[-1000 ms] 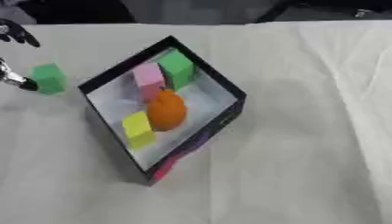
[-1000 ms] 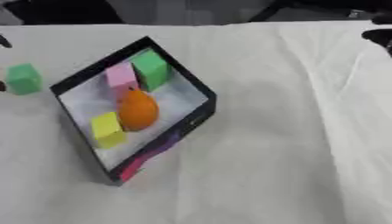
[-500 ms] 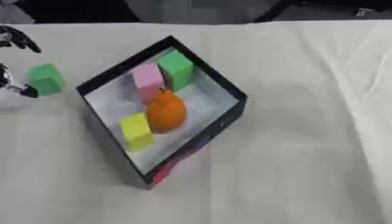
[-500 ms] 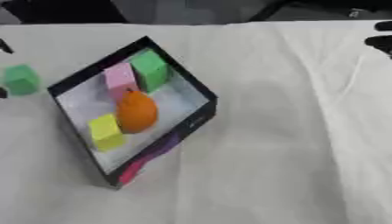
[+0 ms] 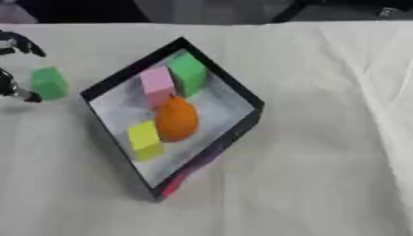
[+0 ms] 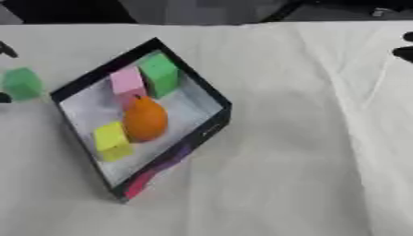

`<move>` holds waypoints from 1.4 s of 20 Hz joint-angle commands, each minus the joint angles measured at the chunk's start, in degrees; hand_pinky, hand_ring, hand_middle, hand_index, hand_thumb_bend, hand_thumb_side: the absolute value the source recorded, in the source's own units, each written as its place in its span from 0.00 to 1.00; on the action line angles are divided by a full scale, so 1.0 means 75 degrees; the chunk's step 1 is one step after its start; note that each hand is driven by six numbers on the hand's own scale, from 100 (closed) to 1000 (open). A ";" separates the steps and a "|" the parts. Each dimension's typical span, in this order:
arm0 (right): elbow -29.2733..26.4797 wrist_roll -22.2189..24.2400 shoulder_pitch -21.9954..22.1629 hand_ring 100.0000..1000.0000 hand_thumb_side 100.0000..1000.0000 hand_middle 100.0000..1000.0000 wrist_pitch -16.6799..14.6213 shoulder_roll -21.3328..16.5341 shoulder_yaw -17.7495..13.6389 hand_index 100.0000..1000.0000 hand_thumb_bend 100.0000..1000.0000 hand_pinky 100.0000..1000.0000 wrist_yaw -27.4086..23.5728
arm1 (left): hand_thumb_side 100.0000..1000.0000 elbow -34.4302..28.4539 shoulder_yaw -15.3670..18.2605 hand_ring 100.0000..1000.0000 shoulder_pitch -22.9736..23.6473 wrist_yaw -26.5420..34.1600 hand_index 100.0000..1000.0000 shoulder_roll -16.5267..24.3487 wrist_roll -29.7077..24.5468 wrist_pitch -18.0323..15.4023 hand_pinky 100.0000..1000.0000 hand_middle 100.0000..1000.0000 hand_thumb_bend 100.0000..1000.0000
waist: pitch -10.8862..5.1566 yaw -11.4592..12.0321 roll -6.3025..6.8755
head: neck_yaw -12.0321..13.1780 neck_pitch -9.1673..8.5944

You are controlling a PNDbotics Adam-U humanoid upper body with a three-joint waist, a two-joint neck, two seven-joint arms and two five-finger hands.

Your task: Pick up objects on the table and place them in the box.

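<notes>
Left eye view: take the black box [image 5: 113,83] as your landmark. It sits askew on the white tablecloth [image 5: 322,138], and four things already lie inside it: a green block [image 5: 189,73] at the far end, a pink block [image 5: 156,85] touching it on the left, an orange fruit [image 5: 176,119] in the middle and a yellow block [image 5: 145,139] toward the near corner. One thing is left outside, a second green cube [image 5: 49,83] just left of the box's left corner. Your left hand [image 5: 11,87] is at that cube: a lower finger touches or nearly touches its near left side, and upper fingers curl above it, apart from it. So the hand is spread around the cube, not closed on it. To my reading most of the task is done and this cube is the last piece; you need to close on it, lift it over the left wall and drop it into the free floor near the pink block.

Right eye view: the box sits further left here, with the same four things inside. The loose green cube lies left of the box, near the edge, and only dark fingertips of your left hand show above and below it. Your right hand [image 6: 405,48] shows as dark shapes at the right edge, well away from the box; I cannot tell how its fingers stand.
</notes>
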 commanded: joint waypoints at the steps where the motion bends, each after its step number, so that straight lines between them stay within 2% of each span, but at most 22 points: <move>1: -0.0100 -0.0006 -0.0071 0.64 0.57 0.64 0.0019 -0.0133 -0.0091 0.81 0.00 0.88 0.0053 | 0.05 0.0053 0.0172 0.90 -0.0142 -0.0340 0.85 0.0135 0.0364 0.0047 0.89 0.81 0.58 | 0.0025 -0.0007 -0.0097 | 0.0031 -0.0157; 4: -0.0093 0.0005 -0.0094 0.64 0.57 0.64 0.0025 -0.0123 -0.0087 0.81 0.00 0.88 0.0055 | 0.05 0.0215 0.0214 0.89 -0.0139 -0.0264 0.85 0.0081 0.0467 0.0086 0.89 0.80 0.50 | 0.0063 -0.0022 -0.0094 | 0.0053 -0.0185; 7: -0.0091 0.0017 -0.0124 0.64 0.57 0.64 0.0032 -0.0115 -0.0072 0.81 0.00 0.88 0.0050 | 0.04 0.0316 0.0233 0.89 -0.0150 -0.0095 0.85 0.0031 0.0410 0.0151 0.89 0.80 0.48 | 0.0096 -0.0058 -0.0095 | 0.0088 -0.0216; 10: -0.0080 0.0028 -0.0138 0.64 0.58 0.64 0.0044 -0.0094 -0.0062 0.81 0.00 0.88 0.0048 | 0.06 0.0406 0.0265 0.88 -0.0153 0.0008 0.85 -0.0025 0.0424 0.0251 0.89 0.80 0.41 | 0.0128 -0.0104 -0.0099 | 0.0124 -0.0244; 15: -0.0059 0.0020 -0.0128 0.64 0.58 0.64 0.0060 -0.0052 -0.0078 0.81 0.00 0.88 0.0046 | 0.10 0.0562 0.0281 0.84 -0.0162 0.0194 0.81 -0.0097 0.0274 0.0448 0.85 0.73 0.34 | 0.0156 -0.0139 -0.0105 | 0.0154 -0.0269; 16: -0.0057 0.0017 -0.0128 0.64 0.58 0.64 0.0061 -0.0050 -0.0080 0.81 0.00 0.88 0.0044 | 0.09 0.0580 0.0283 0.82 -0.0169 0.0230 0.78 -0.0105 0.0241 0.0479 0.83 0.70 0.32 | 0.0155 -0.0142 -0.0105 | 0.0156 -0.0265; 17: -0.0055 0.0013 -0.0129 0.64 0.58 0.64 0.0062 -0.0049 -0.0083 0.81 0.00 0.88 0.0041 | 0.03 0.0583 0.0287 0.73 -0.0180 0.0260 0.69 -0.0111 0.0226 0.0505 0.78 0.58 0.22 | 0.0153 -0.0143 -0.0105 | 0.0158 -0.0256; 18: -0.0051 0.0011 -0.0128 0.64 0.58 0.64 0.0064 -0.0047 -0.0084 0.81 0.00 0.88 0.0037 | 0.01 0.0566 0.0294 0.72 -0.0190 0.0292 0.67 -0.0115 0.0245 0.0537 0.77 0.56 0.20 | 0.0149 -0.0142 -0.0105 | 0.0156 -0.0245; 19: -0.0045 0.0008 -0.0117 0.64 0.59 0.64 0.0066 -0.0047 -0.0086 0.81 0.00 0.88 0.0035 | 0.00 0.0490 0.0311 0.58 -0.0215 0.0336 0.51 -0.0101 0.0341 0.0579 0.68 0.42 0.04 | 0.0141 -0.0134 -0.0110 | 0.0141 -0.0226; 20: -0.0036 0.0003 -0.0100 0.64 0.58 0.64 0.0067 -0.0049 -0.0090 0.81 0.00 0.88 0.0034 | 0.00 0.0347 0.0313 0.57 -0.0236 0.0422 0.49 -0.0081 0.0476 0.0610 0.67 0.41 0.00 | 0.0130 -0.0122 -0.0115 | 0.0124 -0.0203; 23: -0.0017 -0.0011 -0.0043 0.64 0.58 0.64 0.0056 -0.0067 -0.0109 0.81 0.00 0.88 0.0032 | 0.00 -0.0402 0.0229 0.55 -0.0323 0.0853 0.47 0.0074 0.0703 0.0637 0.67 0.39 0.00 | 0.0075 -0.0071 -0.0120 | 0.0069 -0.0110; 28: -0.0021 0.0001 -0.0021 0.64 0.57 0.64 0.0021 -0.0127 -0.0118 0.81 0.00 0.88 0.0008 | 0.00 -0.2623 -0.0275 0.56 -0.0483 0.1913 0.48 0.0340 0.0436 0.0541 0.67 0.41 0.00 | -0.0059 0.0035 -0.0112 | -0.0093 0.0026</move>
